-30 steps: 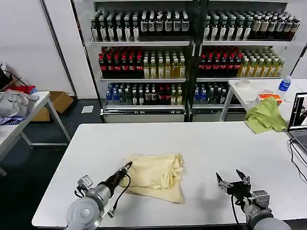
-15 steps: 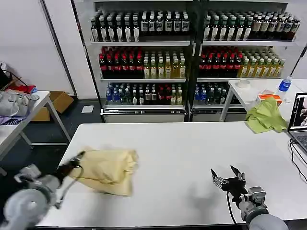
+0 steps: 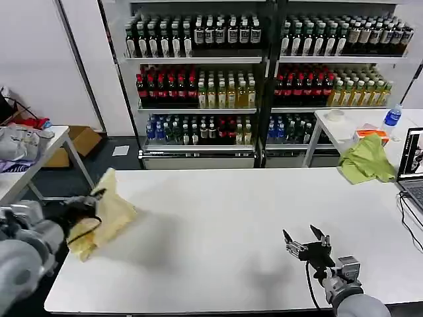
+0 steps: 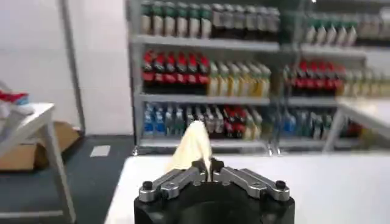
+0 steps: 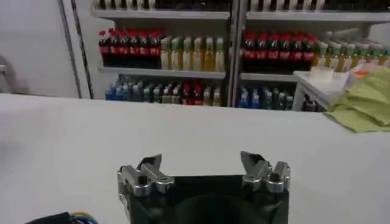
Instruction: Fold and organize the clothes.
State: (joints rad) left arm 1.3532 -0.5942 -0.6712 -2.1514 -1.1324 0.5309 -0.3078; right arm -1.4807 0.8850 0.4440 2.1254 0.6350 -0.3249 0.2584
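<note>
The T-shirt [image 3: 106,214] pinched in the black-and-silver left gripper [image 3: 92,199] was plain pale cream-yellow. Under the black-and-silver right gripper [image 3: 305,243] the table [image 3: 225,224] was plain white. Far beyond that gripper lay a lime-green cloth [image 3: 365,160].

Left hand [image 3: 99,196] swung from the middle of the bench [image 3: 231,218] out to its left edge, pinch on the cream-yellow T-shirt [image 3: 106,214] kept throughout. Shirt dragged with it: one second back lying spread near the bench centre, half a second back slid toward the left side, now lifted at the gripped end and bunched, hanging partly over the left edge. In the left wrist view, a peak of cloth [image 4: 194,146] standing up between the closed fingers. Middle of the bench now bare. Right hand [image 3: 305,242] shifted slightly leftward and farther onto the bench, fingers spread as before.
</note>
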